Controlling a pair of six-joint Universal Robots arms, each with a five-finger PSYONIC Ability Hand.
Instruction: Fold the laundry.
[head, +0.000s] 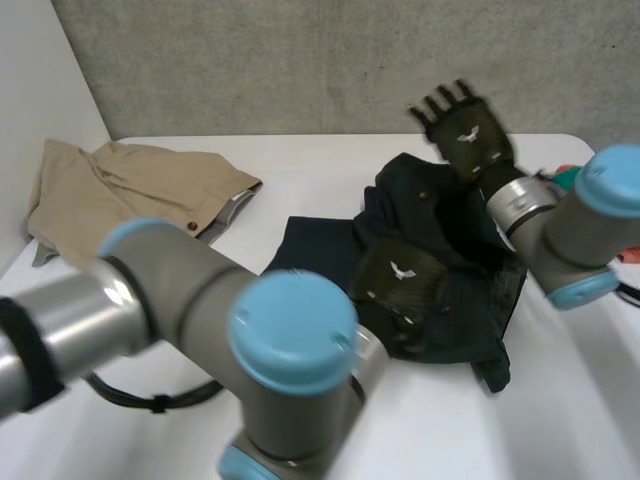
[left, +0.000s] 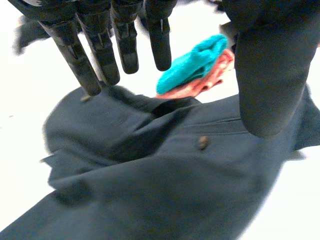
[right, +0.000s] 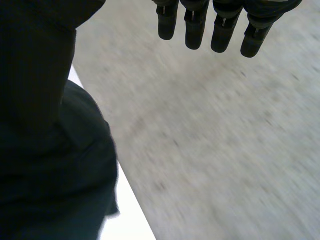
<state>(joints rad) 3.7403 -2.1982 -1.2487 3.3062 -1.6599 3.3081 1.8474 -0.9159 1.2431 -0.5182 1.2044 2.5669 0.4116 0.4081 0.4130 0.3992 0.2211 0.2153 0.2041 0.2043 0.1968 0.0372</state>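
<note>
A dark navy garment (head: 320, 245) lies crumpled on the white table (head: 310, 165), right of the middle. My left hand (head: 400, 282) hovers palm down over its middle, fingers (left: 127, 45) straight and thumb (left: 272, 75) apart, holding nothing. Under that palm the garment (left: 165, 185) shows a seam and a small button (left: 202, 142). My right hand (head: 468, 135) is raised above the garment's far edge with its fingers (right: 195, 25) spread straight toward the grey wall. It is empty, and the dark cloth (right: 60, 190) lies below it.
Tan shorts (head: 130, 185) lie at the table's far left, by the white side wall. A teal cloth (left: 197, 62) and a red patterned cloth (left: 215, 77) sit beyond the dark garment, at the table's right edge (head: 566, 176). My left arm (head: 200, 310) crosses the near table.
</note>
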